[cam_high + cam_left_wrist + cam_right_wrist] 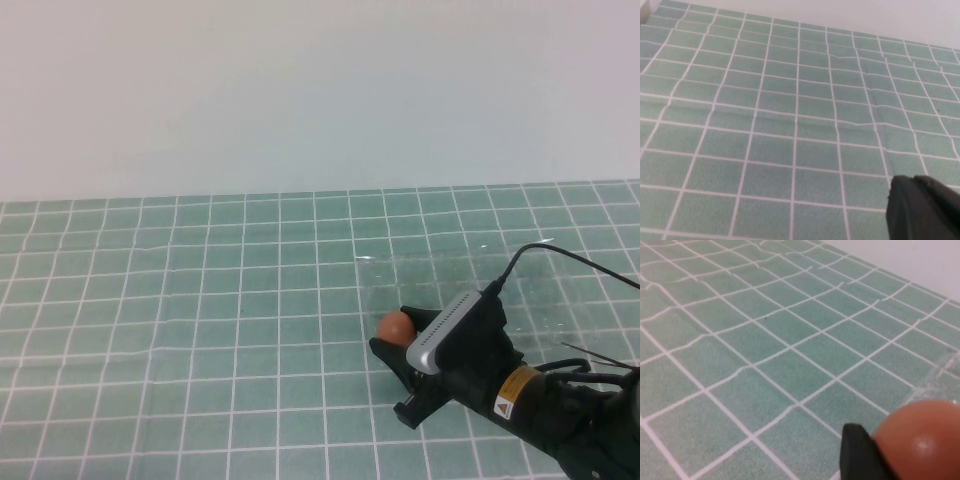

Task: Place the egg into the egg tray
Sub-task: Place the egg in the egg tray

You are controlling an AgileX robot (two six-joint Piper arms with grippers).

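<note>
The desk point(200, 300) carries a green grid mat. The clear egg tray point(470, 265) lies on it at the right, barely visible. Just at the tray's near-left edge, the right end effector point(392, 332) is clamped on the egg point(395, 326), so carrying appears underway; next it likely needs centring over a cup before release. The left end effector point(922, 210) shows only one dark tip; I cannot tell its state.

Right pincer point(392, 337) clamped; left pincer point(922, 210) parked.
</note>
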